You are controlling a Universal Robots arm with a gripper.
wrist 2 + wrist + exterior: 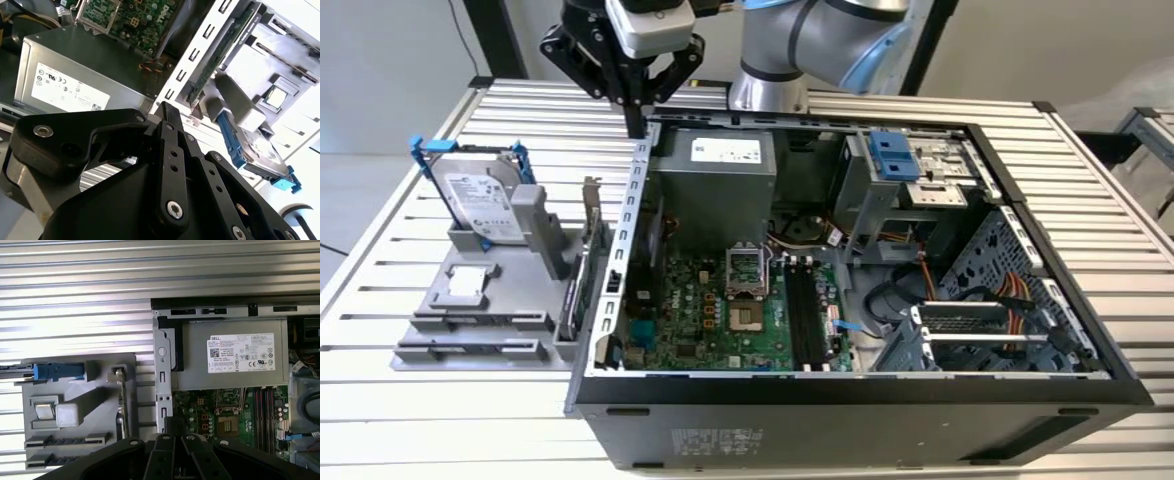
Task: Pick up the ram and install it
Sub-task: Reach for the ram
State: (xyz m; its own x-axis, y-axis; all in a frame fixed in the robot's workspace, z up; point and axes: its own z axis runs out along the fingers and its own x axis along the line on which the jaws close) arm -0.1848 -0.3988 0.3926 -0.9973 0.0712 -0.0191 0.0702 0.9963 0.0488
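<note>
Gripper [636, 130] held over PC case [854, 405] wall edge beside power supply [714, 170]; fingers together, nothing gripped. Ram [65, 441] not certain: dark strip seen in gray fixture [460, 262] slot, table edge at exterior view's left.

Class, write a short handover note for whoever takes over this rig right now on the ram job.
The gripper is shut, empty, above the case wall beside the parts tray.
The ram: too unclear to tell from the tray's long slots or the motherboard's memory slots.
Done: nothing evident. Left: pick up and install.
</note>
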